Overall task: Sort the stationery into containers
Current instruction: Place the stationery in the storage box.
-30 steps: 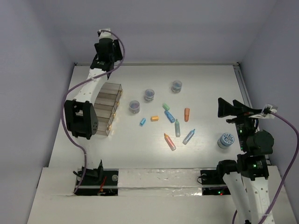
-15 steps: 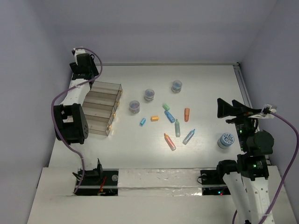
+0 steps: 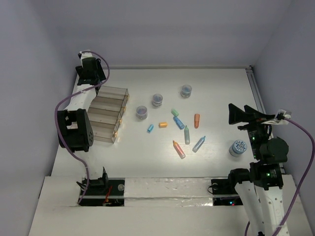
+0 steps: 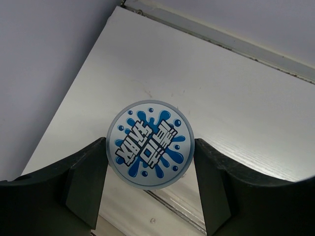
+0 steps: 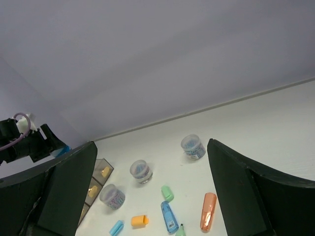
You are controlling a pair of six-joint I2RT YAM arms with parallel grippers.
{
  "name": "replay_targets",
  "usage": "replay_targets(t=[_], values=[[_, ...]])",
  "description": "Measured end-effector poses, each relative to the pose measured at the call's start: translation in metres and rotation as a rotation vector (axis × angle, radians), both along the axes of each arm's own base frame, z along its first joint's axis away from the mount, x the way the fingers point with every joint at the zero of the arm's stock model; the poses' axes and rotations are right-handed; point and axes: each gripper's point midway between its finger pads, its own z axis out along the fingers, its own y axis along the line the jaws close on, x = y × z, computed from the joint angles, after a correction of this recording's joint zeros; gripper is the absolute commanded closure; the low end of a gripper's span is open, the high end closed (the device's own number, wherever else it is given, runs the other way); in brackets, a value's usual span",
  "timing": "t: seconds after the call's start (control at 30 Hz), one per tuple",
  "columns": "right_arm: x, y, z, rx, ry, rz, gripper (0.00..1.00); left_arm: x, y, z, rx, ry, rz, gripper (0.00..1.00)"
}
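White table (image 3: pixel 221 88), stepped block of brown-tinted trays (image 3: pixel 109 113) at its left, left gripper (image 4: pixel 150 162) clamped on a blue splash-topped jar (image 4: pixel 149 144) over the far left corner, right gripper (image 5: pixel 151 147) spread wide and empty, three jars (image 3: pixel 157 100) and coloured pens (image 3: pixel 179 129) loose mid-table

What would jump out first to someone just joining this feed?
The splash-patterned jar clamped between the left jaws, held up over the far-left corner of the table. Then the bright pens strewn mid-table, right of the brown-tinted trays, with three more jars beyond them and a lone one by the right arm.
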Motion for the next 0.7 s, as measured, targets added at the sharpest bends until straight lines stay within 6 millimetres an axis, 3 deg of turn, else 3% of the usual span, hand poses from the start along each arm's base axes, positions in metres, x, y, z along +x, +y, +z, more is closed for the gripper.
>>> replay_targets(t=[0.17,0.7], values=[[0.0,0.0,0.0,0.0,0.001,0.0,0.0,-0.006,0.001,-0.014,0.004,0.03,0.002,0.69],[0.004,0.0,-0.004,-0.001,0.019,0.0,0.0,-0.012,0.002,-0.032,0.017,0.061,0.004,0.72]])
